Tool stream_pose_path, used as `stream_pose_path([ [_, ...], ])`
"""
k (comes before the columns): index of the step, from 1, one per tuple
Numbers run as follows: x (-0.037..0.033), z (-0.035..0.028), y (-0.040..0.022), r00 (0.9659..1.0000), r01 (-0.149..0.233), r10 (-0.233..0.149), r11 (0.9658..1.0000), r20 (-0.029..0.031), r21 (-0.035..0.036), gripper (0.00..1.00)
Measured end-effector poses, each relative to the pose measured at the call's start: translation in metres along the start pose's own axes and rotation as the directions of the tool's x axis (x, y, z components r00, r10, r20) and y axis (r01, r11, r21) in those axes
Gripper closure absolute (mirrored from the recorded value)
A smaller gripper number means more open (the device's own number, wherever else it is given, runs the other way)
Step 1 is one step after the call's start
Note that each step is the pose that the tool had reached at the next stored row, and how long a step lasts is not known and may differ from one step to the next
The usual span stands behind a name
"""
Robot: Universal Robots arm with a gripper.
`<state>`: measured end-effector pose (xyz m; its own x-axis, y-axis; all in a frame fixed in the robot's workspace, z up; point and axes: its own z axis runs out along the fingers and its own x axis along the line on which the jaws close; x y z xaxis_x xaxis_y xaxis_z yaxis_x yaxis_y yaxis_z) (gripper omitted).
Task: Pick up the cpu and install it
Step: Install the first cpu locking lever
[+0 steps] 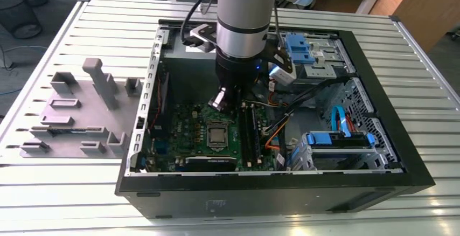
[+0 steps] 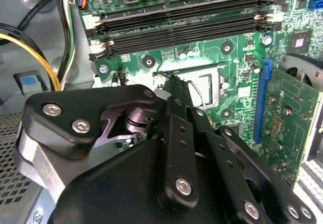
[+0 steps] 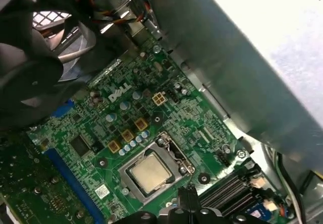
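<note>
The cpu (image 1: 216, 134) (image 3: 150, 172) is a small pale silver square lying flat in its socket on the green motherboard (image 1: 188, 128), with a metal frame around it. My gripper (image 1: 219, 102) hangs inside the open PC case (image 1: 388, 133), just above the board and slightly to the far side of the cpu, not touching it. In both wrist views the black fingertips (image 3: 187, 199) (image 2: 176, 85) stand close together with nothing between them. The second wrist view has the fingers covering part of the socket.
Grey stepped holder blocks (image 1: 72, 117) stand on the slatted table at the exterior view's left. Inside the case are black memory slots (image 2: 181, 27), a card (image 2: 292, 113), a round fan (image 3: 30, 57), loose cables (image 1: 287, 115) and blue drive bays (image 1: 337, 139).
</note>
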<state>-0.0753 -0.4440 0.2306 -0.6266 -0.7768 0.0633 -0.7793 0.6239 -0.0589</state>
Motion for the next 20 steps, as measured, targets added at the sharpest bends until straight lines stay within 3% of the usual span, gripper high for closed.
stream_pose_path([
  [7, -0.0001, 0.0007, 0.0001, 1.0000, -0.001, 0.001, 1.0000, -0.0008, 0.0008, 0.89],
  [13, 0.0009, 0.0035, -0.0006, 0.9986, -0.053, 0.053, 0.9986, -0.0045, -0.0023, 0.89],
  [20, 0.0026, 0.0092, -0.0020, 0.9943, -0.107, 0.107, 0.9943, -0.0078, -0.0055, 0.89],
])
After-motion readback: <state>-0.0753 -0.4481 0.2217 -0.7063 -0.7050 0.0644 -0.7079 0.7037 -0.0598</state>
